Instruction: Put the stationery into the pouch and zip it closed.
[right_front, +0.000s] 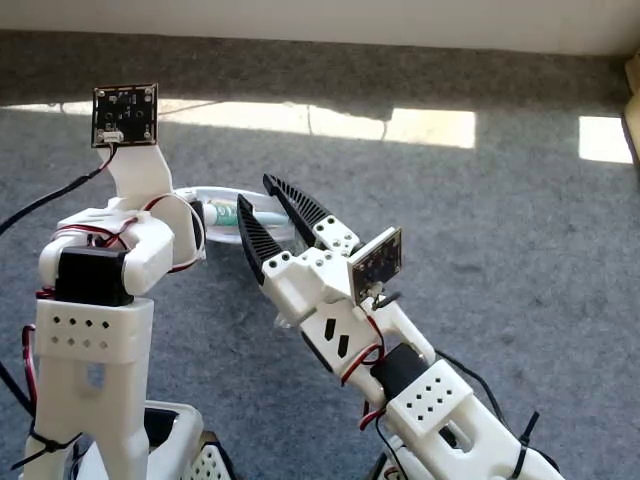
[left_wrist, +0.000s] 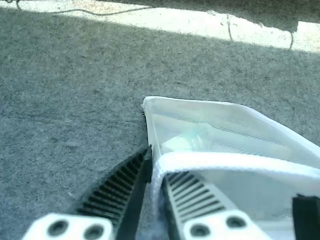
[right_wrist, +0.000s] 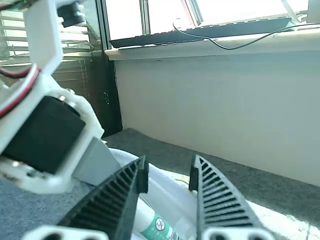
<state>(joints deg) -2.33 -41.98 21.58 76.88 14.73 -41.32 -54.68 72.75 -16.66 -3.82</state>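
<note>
**Pouch held open, zipping step close**

You had both arms raised above the grey carpet (right_front: 520, 250), the left arm (right_front: 100, 290) and the right arm (right_front: 400, 370) meeting at the pouch (left_wrist: 225, 135). The pouch was held up off the carpet between them. Your left tool (left_wrist: 156, 167) was clenched on the pouch's white rim, one finger outside the mouth and one inside. Your right tool (right_wrist: 169, 162) was released, its fingers spread just above the opening. A tube with a green label (right_wrist: 159, 226) lay inside the pouch.

With the tube inside, I judged the loading done or nearly so, and the zip next. You needed to find the slider, which I couldn't make out. Then you'd pinch it with the right tool and draw it along while the left tool kept the rim taut.
</note>
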